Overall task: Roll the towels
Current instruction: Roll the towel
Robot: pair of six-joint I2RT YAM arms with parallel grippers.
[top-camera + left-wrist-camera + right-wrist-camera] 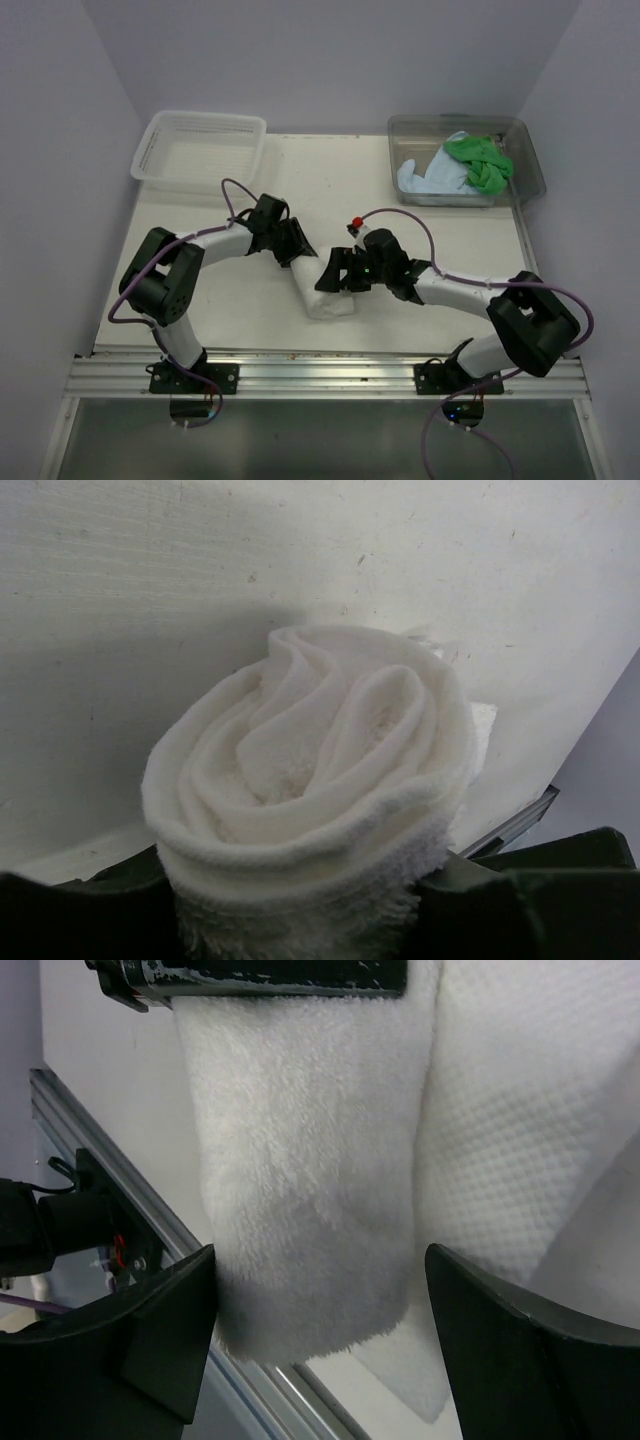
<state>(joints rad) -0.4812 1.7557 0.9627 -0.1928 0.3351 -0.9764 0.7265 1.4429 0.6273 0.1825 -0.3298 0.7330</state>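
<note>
A white towel [325, 290] lies rolled into a thick tube in the middle of the table, with a flat tail under it. In the left wrist view its spiral end [310, 750] faces the camera. My left gripper [298, 248] [300, 920] is shut on that far end of the roll. My right gripper [340, 272] [320, 1330] stands open astride the near end of the roll [300, 1160]; its left finger touches the pile and its right finger stands clear. A green towel [480, 160] and a light blue towel [430, 180] lie bunched in the clear tub [530, 150].
A white lattice basket [200, 150] stands at the back left corner. The clear tub sits at the back right. The table's metal front rail [320, 370] runs just below the roll, close to the right gripper.
</note>
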